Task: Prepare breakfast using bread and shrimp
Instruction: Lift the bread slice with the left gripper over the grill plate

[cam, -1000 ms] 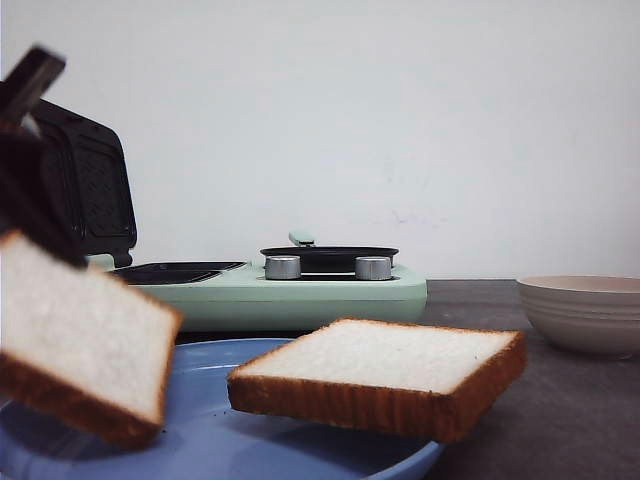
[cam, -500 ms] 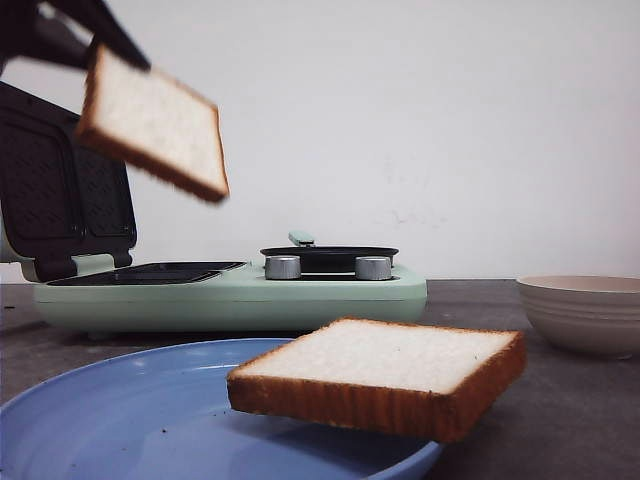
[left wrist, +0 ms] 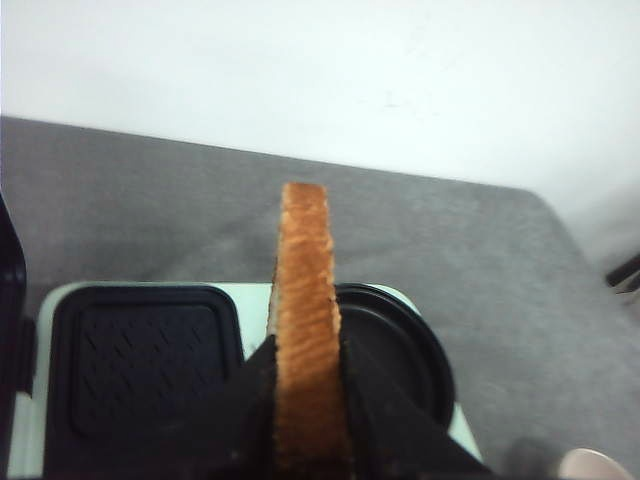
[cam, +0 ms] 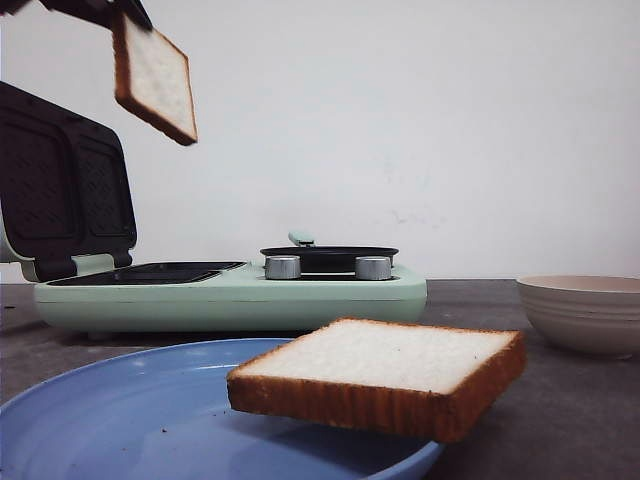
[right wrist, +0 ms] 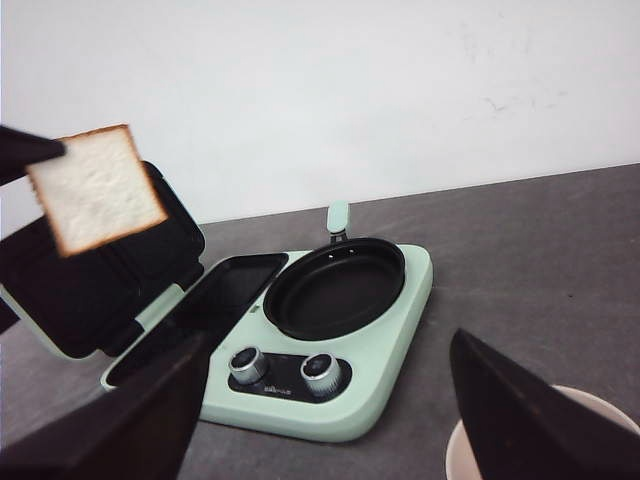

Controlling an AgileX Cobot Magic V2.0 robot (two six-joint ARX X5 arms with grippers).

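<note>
My left gripper (cam: 118, 12) is shut on one bread slice (cam: 155, 78) and holds it high above the open sandwich plate (cam: 160, 271) of the pale green breakfast maker (cam: 300, 297). The left wrist view shows the slice (left wrist: 306, 330) edge-on between the dark fingers, over the gap between grill plate (left wrist: 140, 365) and round pan (left wrist: 395, 345). The right wrist view shows it too (right wrist: 95, 188). The second bread slice (cam: 385, 375) lies on the blue plate (cam: 120, 420). My right gripper (right wrist: 320, 420) is open and empty above the table. No shrimp shows.
The maker's lid (cam: 60, 190) stands open at the left. A black round pan (cam: 330, 254) with a green handle (cam: 301, 238) sits on its right half, two silver knobs (cam: 283, 267) in front. A beige bowl (cam: 585, 312) stands at the right.
My left gripper has lifted the bread slice from over the blue plate up and toward the maker, and it now hangs steeper. The second slice has not moved.
</note>
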